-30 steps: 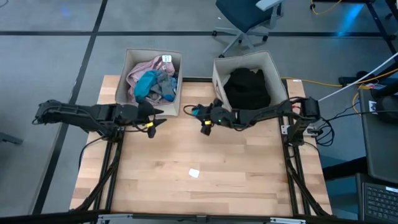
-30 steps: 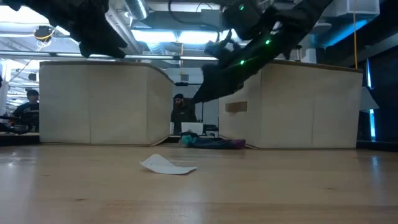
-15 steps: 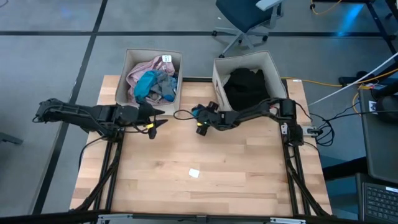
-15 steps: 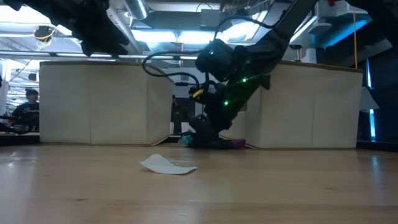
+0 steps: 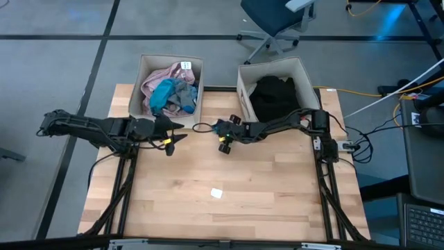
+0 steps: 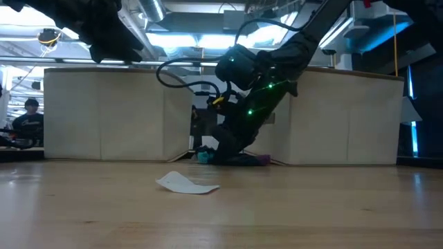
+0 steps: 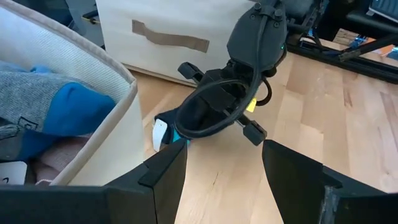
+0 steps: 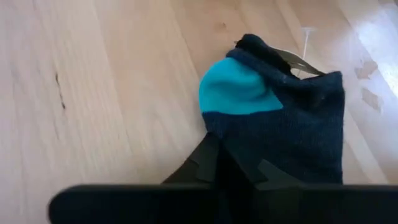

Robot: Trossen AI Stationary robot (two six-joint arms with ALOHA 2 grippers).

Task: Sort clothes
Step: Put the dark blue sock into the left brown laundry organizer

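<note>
Where bins part — sock [image 8: 280,130] pinched in right end effector [image 8: 233,167], on table [image 8: 93,93].

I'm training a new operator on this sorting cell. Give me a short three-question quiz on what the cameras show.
1. True or false: the right gripper is shut on the small navy sock with a teal toe.
2. Which beige fabric bin holds only black clothing: A, the left bin; B, the right bin?
3. Fill in: the small white paper tag lies on the wooden ____, away from both arms.

Key: 1 true. 2 B; the left bin holds pink, blue and grey pieces. 3 table. The left gripper waits open beside the left bin.
</note>
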